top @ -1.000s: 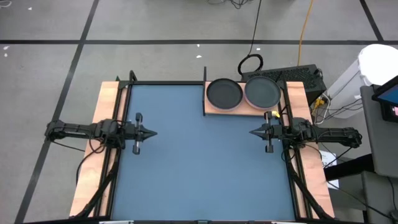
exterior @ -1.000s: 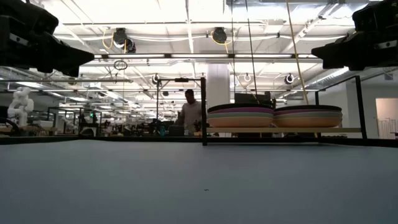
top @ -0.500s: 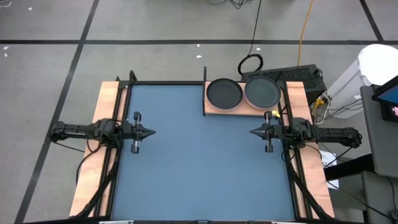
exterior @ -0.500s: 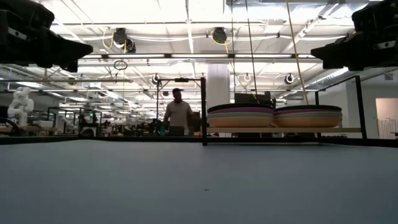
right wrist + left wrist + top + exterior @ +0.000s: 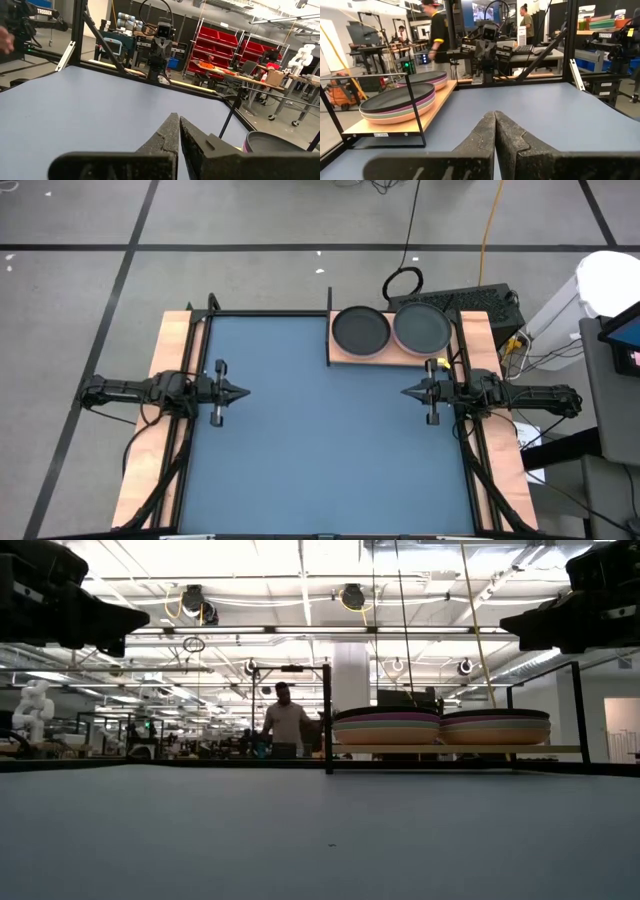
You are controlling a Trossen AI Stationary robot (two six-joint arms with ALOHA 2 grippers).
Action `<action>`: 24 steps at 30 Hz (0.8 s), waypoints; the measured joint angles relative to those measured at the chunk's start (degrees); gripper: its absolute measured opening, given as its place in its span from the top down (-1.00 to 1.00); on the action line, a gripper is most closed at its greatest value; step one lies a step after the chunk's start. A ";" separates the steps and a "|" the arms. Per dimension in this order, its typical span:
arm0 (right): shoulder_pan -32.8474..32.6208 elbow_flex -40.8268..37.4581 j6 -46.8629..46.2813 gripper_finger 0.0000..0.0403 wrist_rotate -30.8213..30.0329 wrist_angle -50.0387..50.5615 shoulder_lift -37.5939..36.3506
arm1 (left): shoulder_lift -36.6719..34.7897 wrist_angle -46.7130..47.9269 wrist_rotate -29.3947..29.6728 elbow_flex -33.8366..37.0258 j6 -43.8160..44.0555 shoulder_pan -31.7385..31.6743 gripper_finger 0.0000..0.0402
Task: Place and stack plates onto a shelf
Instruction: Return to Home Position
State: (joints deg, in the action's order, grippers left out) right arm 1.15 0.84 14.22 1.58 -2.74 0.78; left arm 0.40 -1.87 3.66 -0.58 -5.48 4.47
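Wooden table (image 5: 148, 465) carries a blue mat (image 5: 320, 440) over most of its top. At the mat's far right corner stands a light wooden shelf (image 5: 400, 359), its board raised above the mat on a black frame (image 5: 415, 107). Two stacks of plates rest directly on the board, side by side and close together: left stack (image 5: 360, 330) and right stack (image 5: 422, 327). Each is topped by a black plate.

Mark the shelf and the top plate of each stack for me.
shelf (image 5: 392, 359): high view, bare front strip of the board.
left stack's top plate (image 5: 360, 330): high view, plate's centre.
right stack's top plate (image 5: 422, 328): high view, plate's centre.
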 joint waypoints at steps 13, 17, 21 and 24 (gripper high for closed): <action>0.00 0.02 0.00 1.00 0.00 0.00 0.00 | 0.00 -1.22 0.04 0.04 -0.15 0.00 0.98; 0.00 0.01 0.00 1.00 0.00 0.00 0.00 | 0.00 -1.23 0.04 0.04 -0.22 0.00 0.98; 0.00 0.00 0.00 1.00 0.00 0.00 0.00 | 0.00 -1.26 0.03 0.04 -0.17 0.00 0.98; 0.00 0.01 0.00 1.00 0.00 0.00 0.00 | 0.00 -1.27 0.02 0.04 -0.19 0.00 0.98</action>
State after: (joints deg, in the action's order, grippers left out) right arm 1.15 0.85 14.22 1.58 -2.74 0.78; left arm 0.40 -3.14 3.68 -0.54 -5.67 4.47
